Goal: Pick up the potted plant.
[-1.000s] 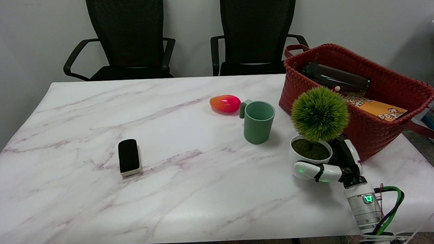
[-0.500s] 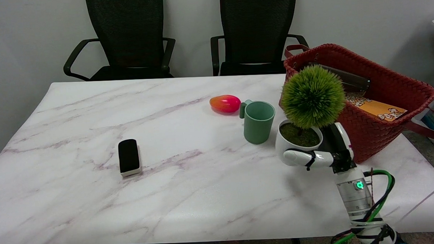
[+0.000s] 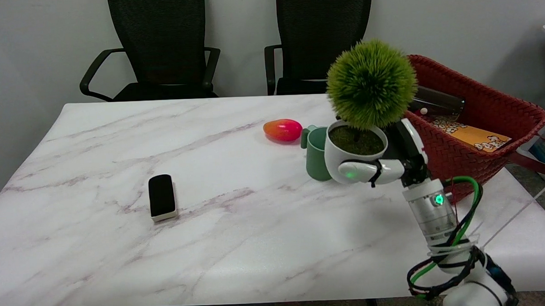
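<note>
The potted plant, a round green ball of foliage in a white pot, hangs in the air above the table's right part. My right hand grips the pot from its right side, fingers wrapped across the pot's front. The pot stands roughly upright and partly hides the green mug behind it. My arm rises from the lower right corner.
A green mug stands just behind the lifted pot, a red-orange mango to its left. A red woven basket with a box and a dark bottle sits at the right. A black-and-white eraser lies mid-left on the marble table.
My right hand has raised the potted plant off the table and carried it up and to the left; it now overlaps the mug and the basket's rim.
</note>
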`<action>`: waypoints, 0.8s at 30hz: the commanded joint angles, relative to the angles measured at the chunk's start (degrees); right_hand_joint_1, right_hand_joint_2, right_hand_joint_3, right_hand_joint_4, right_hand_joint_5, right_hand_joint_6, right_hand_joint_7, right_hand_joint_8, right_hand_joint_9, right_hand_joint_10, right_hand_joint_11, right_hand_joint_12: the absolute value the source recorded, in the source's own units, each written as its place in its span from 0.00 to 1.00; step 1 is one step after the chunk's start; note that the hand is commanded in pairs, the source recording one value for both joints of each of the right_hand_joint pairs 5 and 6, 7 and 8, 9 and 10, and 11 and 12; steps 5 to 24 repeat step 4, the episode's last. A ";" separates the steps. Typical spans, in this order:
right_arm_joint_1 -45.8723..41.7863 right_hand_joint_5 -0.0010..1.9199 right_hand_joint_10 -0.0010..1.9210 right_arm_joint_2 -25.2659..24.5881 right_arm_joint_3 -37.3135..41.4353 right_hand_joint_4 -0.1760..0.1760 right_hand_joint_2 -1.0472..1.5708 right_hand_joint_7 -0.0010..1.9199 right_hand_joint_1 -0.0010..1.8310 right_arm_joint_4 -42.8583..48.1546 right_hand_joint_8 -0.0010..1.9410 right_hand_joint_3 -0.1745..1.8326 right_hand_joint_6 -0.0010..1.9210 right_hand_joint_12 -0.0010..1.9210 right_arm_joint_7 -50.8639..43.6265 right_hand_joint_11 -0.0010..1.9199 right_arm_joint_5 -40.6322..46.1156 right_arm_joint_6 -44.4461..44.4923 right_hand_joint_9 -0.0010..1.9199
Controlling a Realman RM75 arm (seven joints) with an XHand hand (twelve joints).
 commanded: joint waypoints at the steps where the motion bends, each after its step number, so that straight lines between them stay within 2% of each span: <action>1: -0.81 0.43 0.65 5.10 16.42 0.50 0.79 0.65 0.75 20.08 0.64 0.34 0.43 0.58 -3.25 0.59 -3.04 -22.45 0.65; 4: 0.05 0.39 0.65 5.39 20.19 0.50 0.80 0.65 0.75 21.86 0.64 0.34 0.39 0.58 -3.25 0.58 -3.07 -26.84 0.65; 24: 0.05 0.39 0.65 5.39 20.19 0.50 0.80 0.65 0.75 21.86 0.64 0.34 0.39 0.58 -3.25 0.58 -3.07 -26.84 0.65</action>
